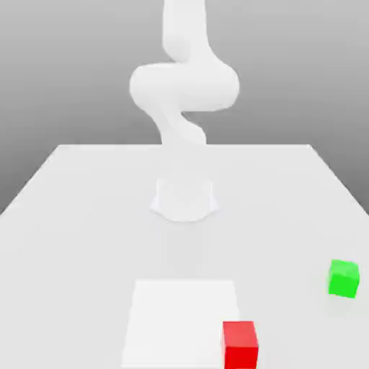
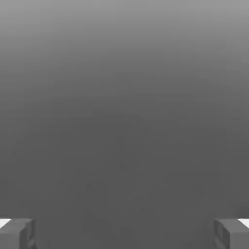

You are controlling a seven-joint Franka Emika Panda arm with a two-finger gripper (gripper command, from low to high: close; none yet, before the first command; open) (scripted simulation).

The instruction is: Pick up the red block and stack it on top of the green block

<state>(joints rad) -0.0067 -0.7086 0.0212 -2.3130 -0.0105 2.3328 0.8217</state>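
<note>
I'm holding the gripper (image 2: 124, 234) wide apart and empty, probably keeping room for the red block (image 1: 240, 346), which is sitting by the pale square's (image 1: 180, 317) edge. The green block (image 1: 344, 279) is waiting well apart, likely as the base.

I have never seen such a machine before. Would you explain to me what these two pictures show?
The white machine is a robot arm, standing on a pale table. The exterior view comes from a camera away from the arm, looking at the scene. The hand view comes from a camera on the arm's hand; two fingers reach into it, wide apart, with nothing held between them.

On the table, a red block lies near the camera, by the corner of a flat white square. A green block lies toward the exterior view's right, farther back. The blocks are apart, so the red one is not yet stacked on the green one.
</note>
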